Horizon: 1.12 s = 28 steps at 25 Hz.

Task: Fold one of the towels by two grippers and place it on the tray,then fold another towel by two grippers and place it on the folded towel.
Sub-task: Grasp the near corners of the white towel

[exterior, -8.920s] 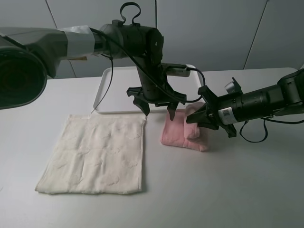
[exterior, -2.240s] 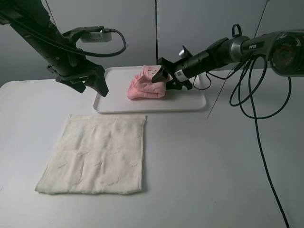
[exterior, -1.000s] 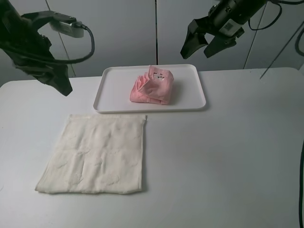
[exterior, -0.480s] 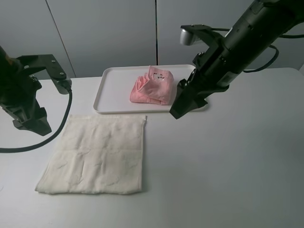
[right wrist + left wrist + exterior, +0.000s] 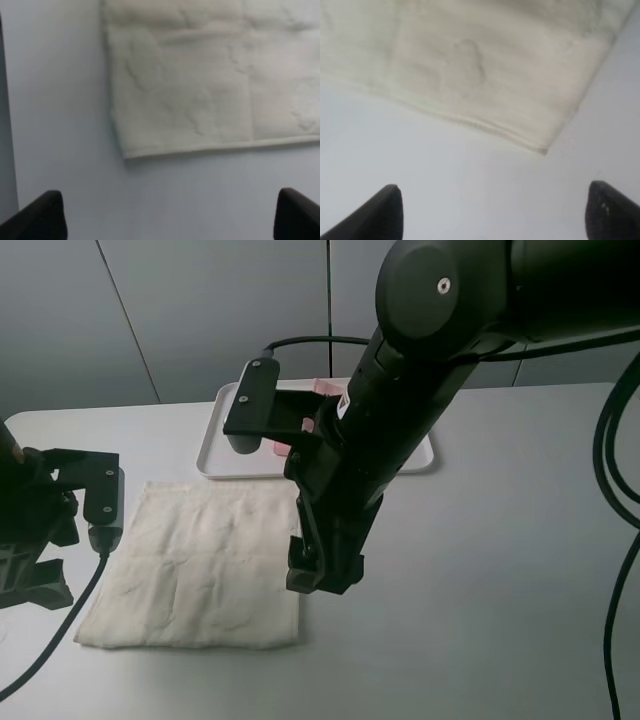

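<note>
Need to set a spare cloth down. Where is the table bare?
Bare: the table right of the right gripper, and the strip along the cream-white towel's near edge. Crowded: both towel sides, with the left gripper there.

The spread towel point(image 5: 200, 560) lies on the table point(image 5: 480, 590) before the tray point(image 5: 215, 440); the folded towel point(image 5: 322, 387) sits in the tray.

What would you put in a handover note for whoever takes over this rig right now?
The left pincer is open and empty, by a left corner of the cream towel.
The right pincer is open and empty, by its near right corner.
The pink towel is on the tray, mostly hidden behind the right arm.
Done: first towel placed.
Left: fold the cream towel, now lying flat, and set it on the pink towel.
</note>
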Tool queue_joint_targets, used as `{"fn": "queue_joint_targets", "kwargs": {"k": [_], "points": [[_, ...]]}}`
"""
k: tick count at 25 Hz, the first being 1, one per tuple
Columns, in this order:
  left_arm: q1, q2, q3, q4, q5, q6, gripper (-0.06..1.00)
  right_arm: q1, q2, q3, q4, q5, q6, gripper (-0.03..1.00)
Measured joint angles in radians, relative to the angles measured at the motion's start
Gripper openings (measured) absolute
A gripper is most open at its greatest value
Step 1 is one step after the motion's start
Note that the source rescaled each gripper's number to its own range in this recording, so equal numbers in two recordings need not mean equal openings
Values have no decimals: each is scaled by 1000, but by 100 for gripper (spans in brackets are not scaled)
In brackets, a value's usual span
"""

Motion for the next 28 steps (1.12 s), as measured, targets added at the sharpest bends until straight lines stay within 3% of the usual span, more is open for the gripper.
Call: {"fn": "queue_joint_targets", "kwargs": {"k": [8,13,22,28], "points": [[0,-2,189,-7,-211,158,100,71,140,0,-33,-35,88,93],[0,6,209,-24,-256,215,100,73,168,-2,-29,-64,94,93],[-48,104,209,-20,-317,216,100,133,169,-8,-50,-93,68,93],[-64,173,209,17,-343,163,100,135,195,-8,-60,-89,94,93]]}}
